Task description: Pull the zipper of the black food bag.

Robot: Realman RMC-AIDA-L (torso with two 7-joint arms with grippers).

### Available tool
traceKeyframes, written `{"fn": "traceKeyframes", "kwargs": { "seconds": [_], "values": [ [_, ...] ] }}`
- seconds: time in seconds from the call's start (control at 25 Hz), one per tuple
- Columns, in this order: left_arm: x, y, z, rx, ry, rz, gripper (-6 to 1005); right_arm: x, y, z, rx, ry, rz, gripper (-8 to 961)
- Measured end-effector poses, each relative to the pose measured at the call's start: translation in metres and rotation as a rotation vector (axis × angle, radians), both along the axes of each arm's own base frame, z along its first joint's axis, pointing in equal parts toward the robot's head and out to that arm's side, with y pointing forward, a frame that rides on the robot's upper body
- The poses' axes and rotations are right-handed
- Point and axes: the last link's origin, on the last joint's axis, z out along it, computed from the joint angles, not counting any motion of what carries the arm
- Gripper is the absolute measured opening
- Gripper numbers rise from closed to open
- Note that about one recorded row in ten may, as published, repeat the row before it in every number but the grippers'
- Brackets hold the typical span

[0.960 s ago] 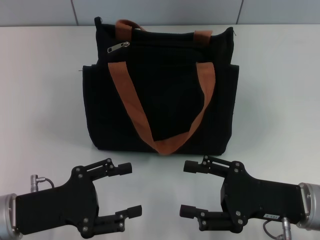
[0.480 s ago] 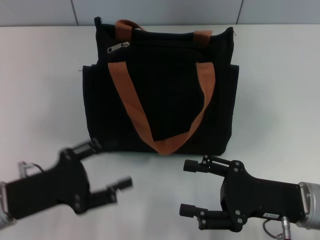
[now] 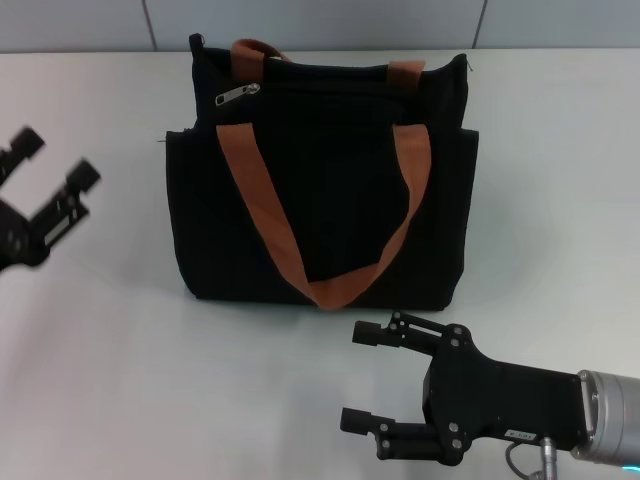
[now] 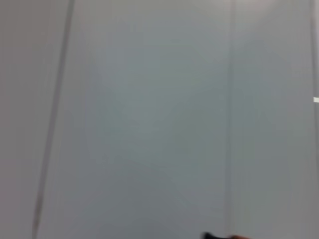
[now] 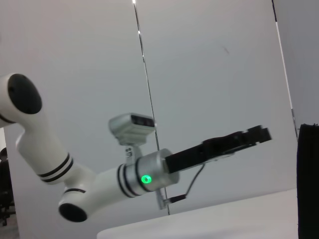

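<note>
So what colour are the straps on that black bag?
Orange-brown handles on the black food bag, clearest in the head view.

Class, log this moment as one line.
left claw: open, raised beside black food bag | right claw: open, parked | zipper: untouched

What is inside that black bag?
Nothing inside shows: the black food bag is closed. Visible on top are the zipper and orange handles.

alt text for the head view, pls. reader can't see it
A black food bag with orange-brown handles stands upright on a white table, its silver zipper at the top edge's left end. The left gripper, open, is raised at the far left; the right gripper, open, sits low in front.
</note>
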Motion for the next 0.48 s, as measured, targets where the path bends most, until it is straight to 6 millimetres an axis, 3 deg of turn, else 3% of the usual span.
{"fn": "traceKeyframes", "kwargs": {
  "seconds": [0.08, 0.16, 0.2, 0.28, 0.48],
  "values": [
    [0.004, 0.022, 0.000, 0.005, 0.017, 0.019, 772, -0.001, 0.000, -0.001, 0.004, 0.003, 0.008, 761],
    [0.004, 0.022, 0.000, 0.005, 0.017, 0.019, 772, -0.002, -0.001, -0.002, 0.004, 0.005, 0.010, 758],
    [0.011, 0.040, -0.003, -0.007, 0.045, 0.012, 772, -0.003, -0.001, -0.002, 0.004, 0.008, 0.012, 756],
    [0.017, 0.053, -0.008, -0.033, 0.073, 0.009, 772, -0.003, -0.002, -0.003, 0.003, 0.008, 0.012, 753],
    [0.028, 0.067, -0.022, -0.092, 0.128, -0.016, 771, -0.002, -0.004, -0.006, -0.001, 0.005, -0.007, 745]
  ]
}}
